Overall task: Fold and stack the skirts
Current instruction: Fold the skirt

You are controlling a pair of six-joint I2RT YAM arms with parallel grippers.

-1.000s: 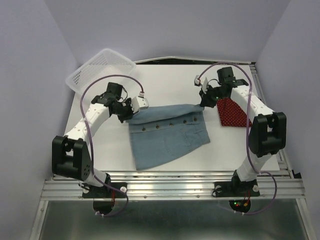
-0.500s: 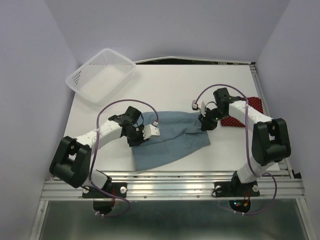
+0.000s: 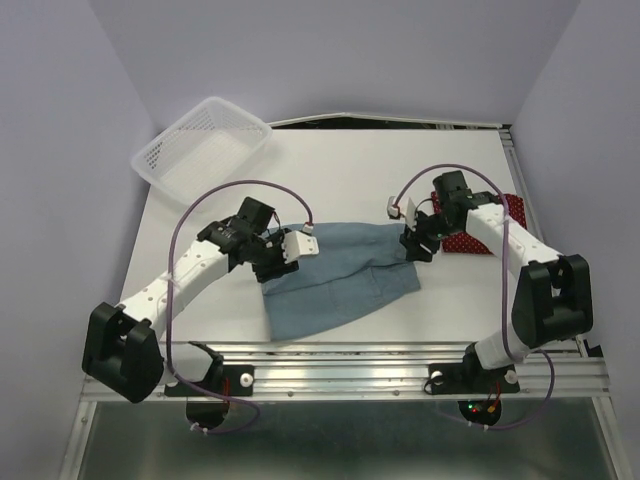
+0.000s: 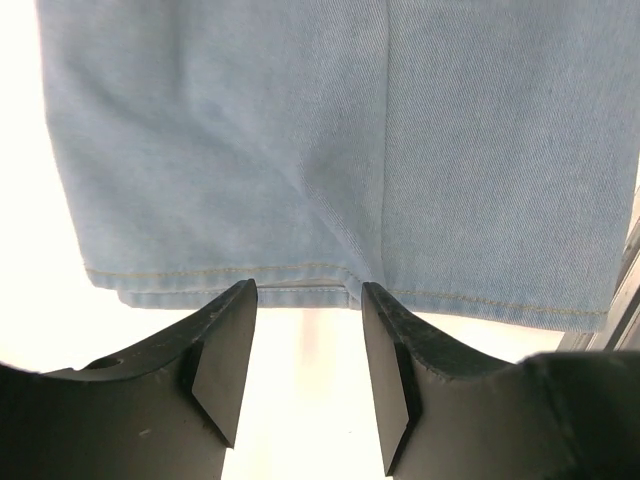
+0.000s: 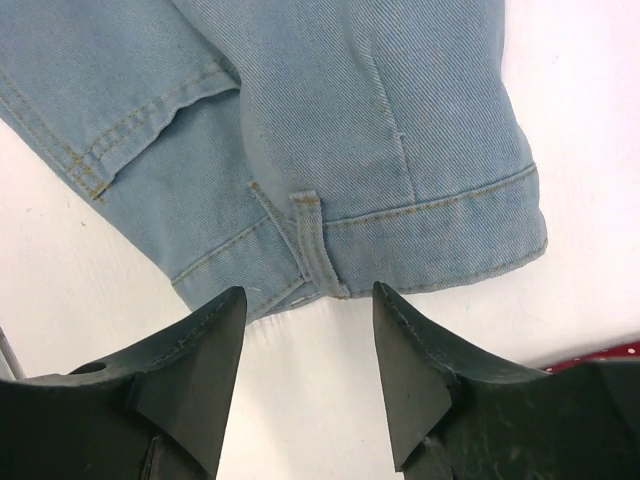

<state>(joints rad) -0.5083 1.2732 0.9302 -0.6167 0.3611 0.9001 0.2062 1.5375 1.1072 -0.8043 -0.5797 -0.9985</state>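
The light blue denim skirt lies folded over on the table, its buttons hidden. In the left wrist view its stitched edge lies just beyond my left gripper, which is open and holds nothing. My left gripper sits at the skirt's left edge. At the skirt's right corner my right gripper hovers open and empty, just short of the belt loop and hem. The dark red dotted skirt lies to the right, partly under the right arm, and shows on both sides of it.
A white mesh basket stands at the back left corner of the table, turned at an angle. The table's metal rail runs along the near side between the arm bases.
Both grippers brought the denim skirt's buttoned top edge toward the near side, folding it over, then let go and opened. The buttons no longer show.
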